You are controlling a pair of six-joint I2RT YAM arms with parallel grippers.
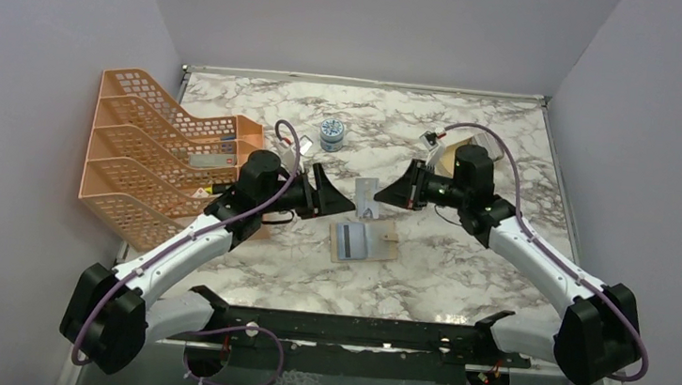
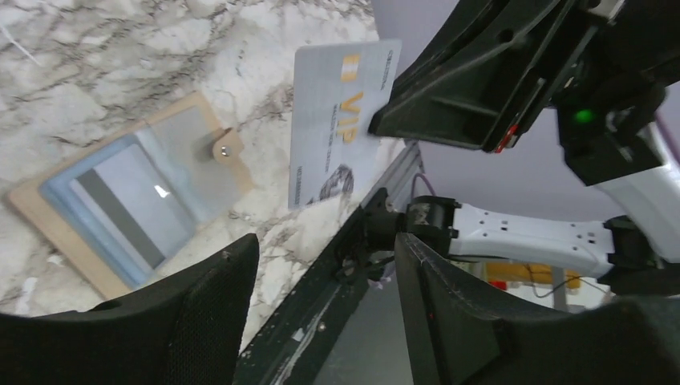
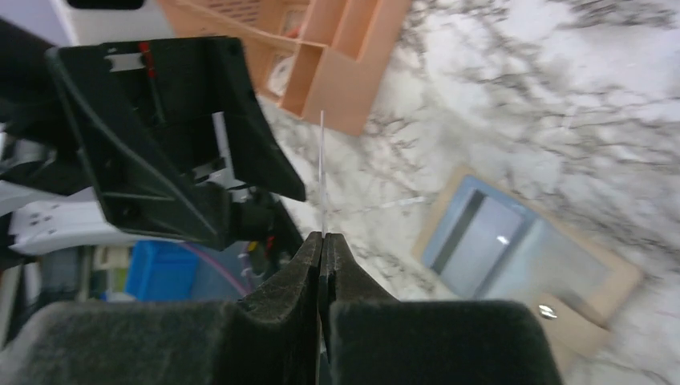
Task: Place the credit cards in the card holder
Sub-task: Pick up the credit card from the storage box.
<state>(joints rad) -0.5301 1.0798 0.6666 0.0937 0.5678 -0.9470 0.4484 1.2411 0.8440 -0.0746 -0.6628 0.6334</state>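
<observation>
The card holder [image 1: 379, 243] lies open on the marble table, tan with pale blue pockets and a snap tab. A credit card with a dark stripe [image 1: 349, 239] lies in its left half [image 2: 120, 204]. My right gripper [image 1: 382, 196] is shut on the edge of a second credit card [image 1: 367, 198], a silvery one marked VIP [image 2: 337, 120], and holds it upright above the holder. The right wrist view shows this card edge-on [image 3: 322, 168] between the closed fingertips [image 3: 322, 237]. Facing the card from the left, my left gripper [image 1: 346, 201] is open with nothing between its fingers [image 2: 216, 313].
An orange tiered mesh tray [image 1: 148, 150] stands at the left wall. A small blue-and-white tub [image 1: 332, 134] sits at the back centre, and a beige dish [image 1: 450, 151] behind the right arm. A black rail [image 1: 352, 330] runs along the near edge.
</observation>
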